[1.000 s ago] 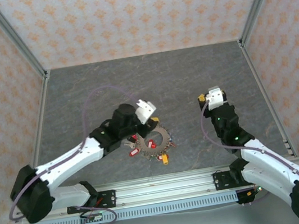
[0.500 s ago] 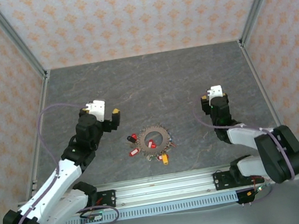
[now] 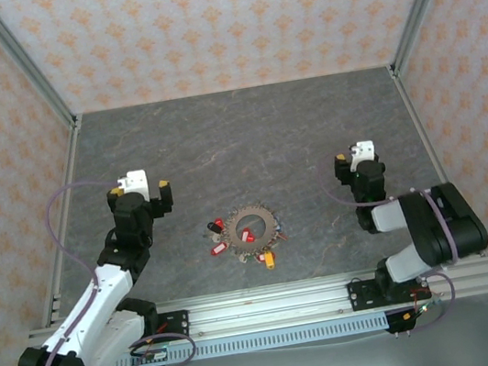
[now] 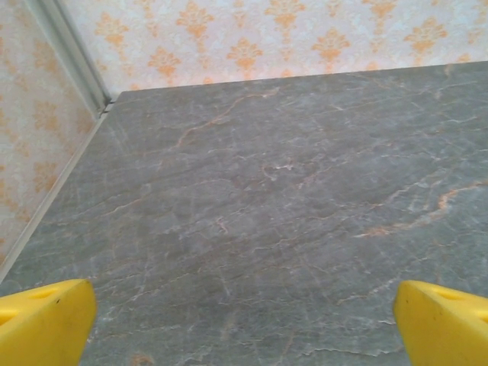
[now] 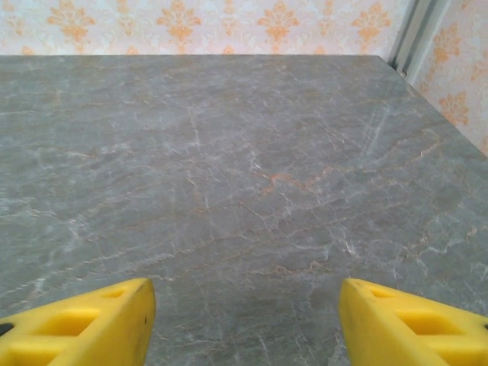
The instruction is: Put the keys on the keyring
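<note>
On the table (image 3: 246,136), near its front middle, the keyring (image 3: 252,225) lay flat. Red-tagged keys (image 3: 218,248) sat at its left rim and inside the ring, and a yellow-tagged key (image 3: 269,259) at its near edge; whether they were threaded on was too small to tell. The left gripper (image 3: 140,192) stood well to the ring's left, the right gripper (image 3: 354,158) well to its right. In the wrist views both had their yellow fingers (image 4: 46,320) (image 5: 84,324) spread wide and empty over bare table
</note>
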You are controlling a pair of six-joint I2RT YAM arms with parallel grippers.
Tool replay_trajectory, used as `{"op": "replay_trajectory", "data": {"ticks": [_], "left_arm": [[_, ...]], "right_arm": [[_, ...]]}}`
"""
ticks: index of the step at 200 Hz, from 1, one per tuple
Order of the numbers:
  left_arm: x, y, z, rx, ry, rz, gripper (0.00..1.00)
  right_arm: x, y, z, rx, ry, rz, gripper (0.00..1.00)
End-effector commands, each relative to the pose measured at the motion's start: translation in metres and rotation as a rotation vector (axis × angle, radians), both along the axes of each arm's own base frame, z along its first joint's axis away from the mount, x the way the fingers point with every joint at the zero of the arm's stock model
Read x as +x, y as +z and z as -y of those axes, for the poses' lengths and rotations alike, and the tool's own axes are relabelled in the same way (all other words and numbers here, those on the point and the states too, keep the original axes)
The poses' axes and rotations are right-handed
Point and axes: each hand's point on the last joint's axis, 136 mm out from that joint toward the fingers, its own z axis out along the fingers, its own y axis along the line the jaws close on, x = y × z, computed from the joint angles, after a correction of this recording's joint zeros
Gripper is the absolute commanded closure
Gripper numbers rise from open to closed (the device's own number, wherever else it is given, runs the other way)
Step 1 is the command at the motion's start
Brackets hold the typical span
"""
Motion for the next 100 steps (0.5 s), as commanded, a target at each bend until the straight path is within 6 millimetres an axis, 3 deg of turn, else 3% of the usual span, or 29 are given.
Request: {"op": "replay_trajectory", "data": {"ticks": [1, 22, 33, 100], "left_arm": [[0.006, 0.002, -0.012, -0.008, 0.039, 0.045, 0.00], [0.011, -0.009, -0.020, -0.014, 0.053, 0.033, 0.00], [0.015, -0.015, -0.022, -0.015, 0.053, 0.029, 0.00], [0.052, -0.051, -0.013, -0.078, -0.058, 0.064, 0.00]], "right_arm": [[0.007, 0.008, 0.001, 0.054, -0.011, 0.017, 0.34], [0.023, 0.008, 0.019, 0.054, -0.137, 0.004, 0.20], [0.022, 0.007, 0.032, 0.072, -0.211, -0.042, 0.00], [0.024, 0.006, 0.027, 0.080, -0.164, -0.034, 0.01]]}}
